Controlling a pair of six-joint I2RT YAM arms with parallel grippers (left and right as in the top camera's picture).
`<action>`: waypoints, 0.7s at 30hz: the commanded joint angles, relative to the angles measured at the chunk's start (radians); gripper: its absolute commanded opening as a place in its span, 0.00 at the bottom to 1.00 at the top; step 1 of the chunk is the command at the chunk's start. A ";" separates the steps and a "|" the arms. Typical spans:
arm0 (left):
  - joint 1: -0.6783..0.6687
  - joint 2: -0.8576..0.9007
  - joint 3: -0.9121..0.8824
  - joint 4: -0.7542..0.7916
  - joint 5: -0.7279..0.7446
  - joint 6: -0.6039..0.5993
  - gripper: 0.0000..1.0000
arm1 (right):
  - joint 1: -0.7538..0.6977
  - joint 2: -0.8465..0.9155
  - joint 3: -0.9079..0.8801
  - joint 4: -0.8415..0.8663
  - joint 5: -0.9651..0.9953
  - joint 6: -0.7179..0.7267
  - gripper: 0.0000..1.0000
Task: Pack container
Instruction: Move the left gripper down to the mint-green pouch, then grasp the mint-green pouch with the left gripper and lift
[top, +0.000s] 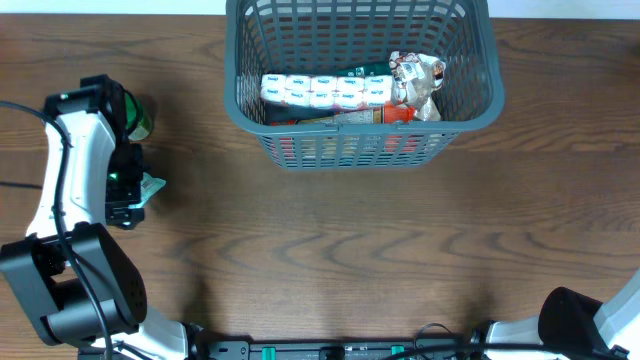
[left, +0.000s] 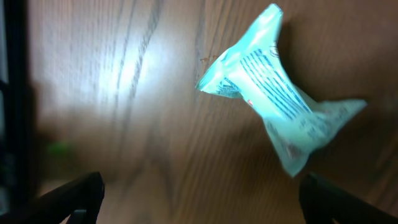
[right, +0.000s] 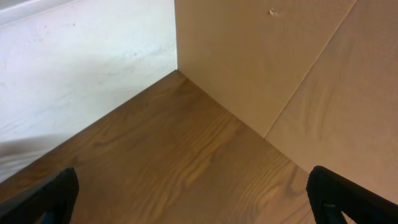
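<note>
Container (top: 350, 150) partly filled. Left gripper (left: 202, 202) wide, empty, above teal packet (left: 280, 106), blurred, probably sachet. Step: reach. Next: descend, pinch its waist. Right gripper (right: 196, 205) wide.

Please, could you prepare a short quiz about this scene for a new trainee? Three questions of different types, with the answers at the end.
1. True or false: the light blue packet already lies inside the container.
2. Multiple choice: in the left wrist view, what lies ahead of the jaws of the left arm? A) the light blue packet B) a green can C) a red-capped bottle
3. Short answer: are the jaws of the right arm open or shut?

Key
1. False: it lies on the table, far left of the container.
2. A
3. Open, with nothing between them.
</note>
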 joint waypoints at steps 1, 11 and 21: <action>0.004 0.000 -0.054 0.048 -0.005 -0.165 0.98 | -0.002 -0.001 -0.001 0.000 0.007 0.018 0.99; 0.017 0.000 -0.209 0.301 -0.014 -0.272 0.99 | -0.002 -0.001 -0.001 0.000 0.007 0.018 0.99; 0.088 0.032 -0.281 0.426 -0.043 -0.171 0.99 | -0.002 -0.001 -0.001 0.000 0.007 0.018 0.99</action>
